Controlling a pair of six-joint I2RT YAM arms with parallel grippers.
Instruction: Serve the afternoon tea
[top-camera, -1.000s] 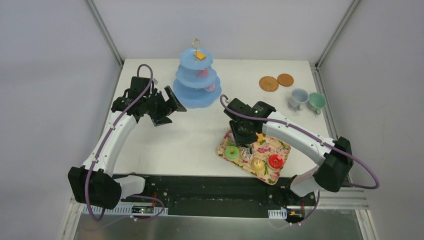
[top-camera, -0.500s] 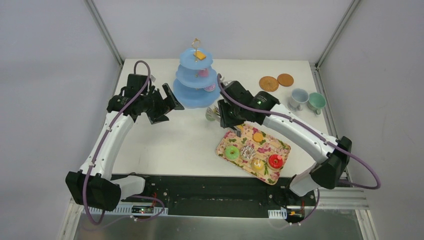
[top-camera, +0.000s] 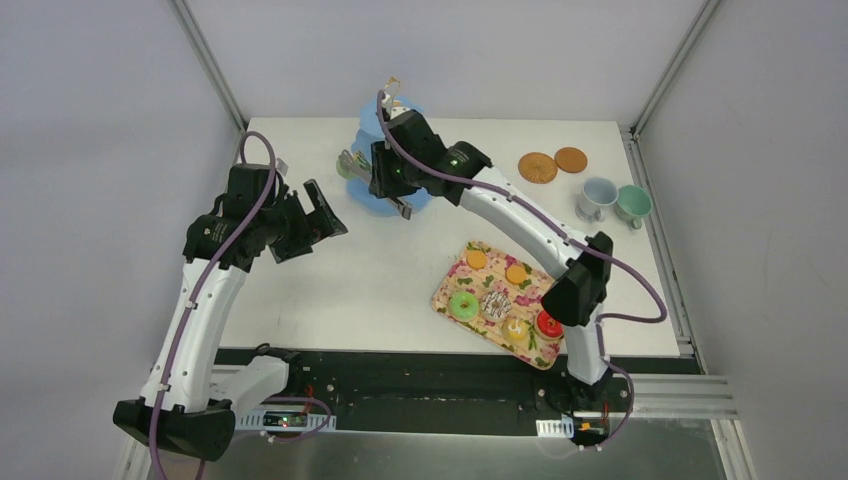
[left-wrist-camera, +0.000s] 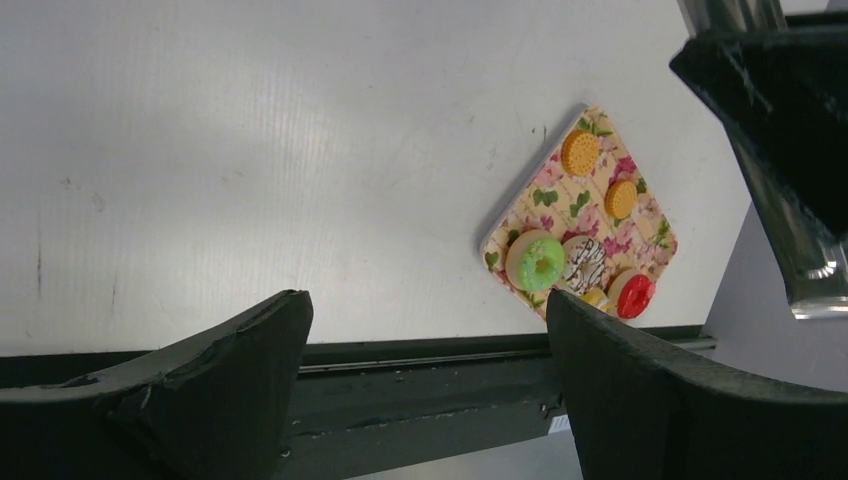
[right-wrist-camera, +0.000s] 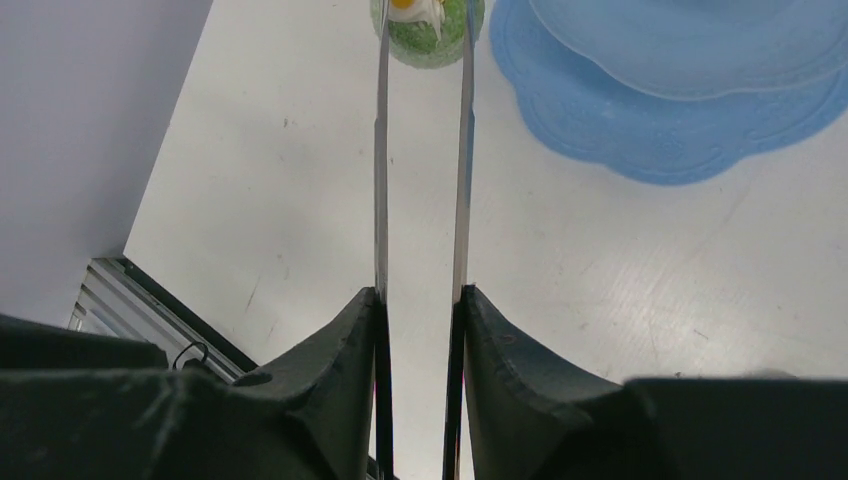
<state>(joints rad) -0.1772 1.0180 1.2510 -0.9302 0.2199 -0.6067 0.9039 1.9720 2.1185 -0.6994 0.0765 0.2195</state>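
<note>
My right gripper is shut on a pair of metal tongs. The tongs' tips pinch a small green cupcake with white and yellow topping, just left of the blue tiered stand. From above, this gripper hangs over the stand's left edge and the arm hides most of the tiers. The flowered tray carries a green donut, a white drizzled donut, a red donut and two orange biscuits. My left gripper is open and empty, left of the stand.
Two brown woven coasters lie at the back right, with a grey cup and a green cup beside them. The left wrist view looks past its open gripper to the tray and the table's near edge.
My right arm lifted the tongs and the cupcake off the tray and swung them back and left to the stand. My left arm drew back toward the near left.
</note>
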